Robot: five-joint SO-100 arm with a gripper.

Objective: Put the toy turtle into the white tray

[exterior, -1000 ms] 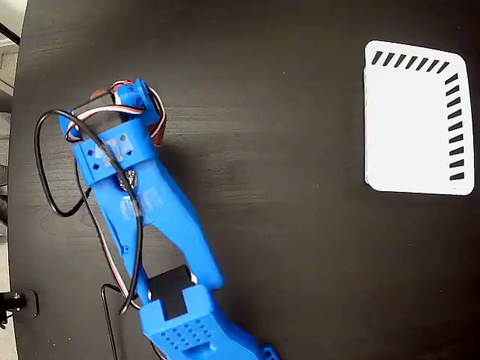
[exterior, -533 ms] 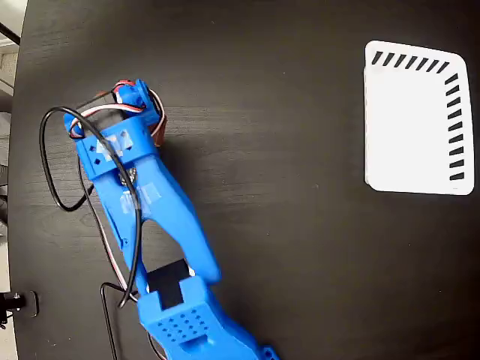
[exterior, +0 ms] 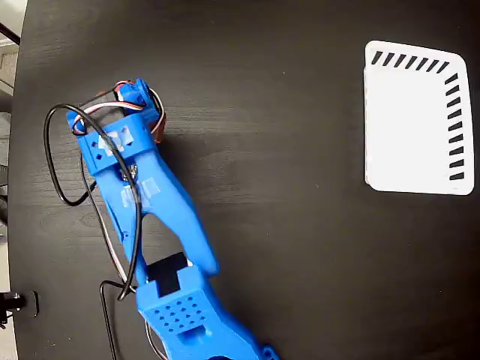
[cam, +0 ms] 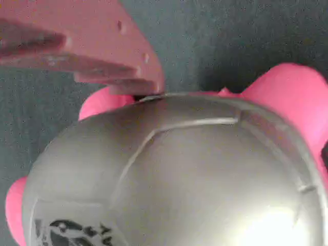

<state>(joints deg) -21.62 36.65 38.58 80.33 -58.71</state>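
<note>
Arm has crept slightly right over the last second, pincer (exterior: 146, 112) still settling around the toy turtle (cam: 174, 169) at the worktop's (exterior: 285, 225) left, so carry is yet to start, white tray (exterior: 416, 120) well apart right.

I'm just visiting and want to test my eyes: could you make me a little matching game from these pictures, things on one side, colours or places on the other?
Things:
1. toy turtle
2. white tray
3. arm
4. table

Descriptions:
A. bright blue, trailing a black cable
B. black, wood-grained
C. right side of the fixed view, nothing in it
D. fills the wrist view, shiny shell, pink limbs

Pairs: 1-D, 2-C, 3-A, 4-B
</note>
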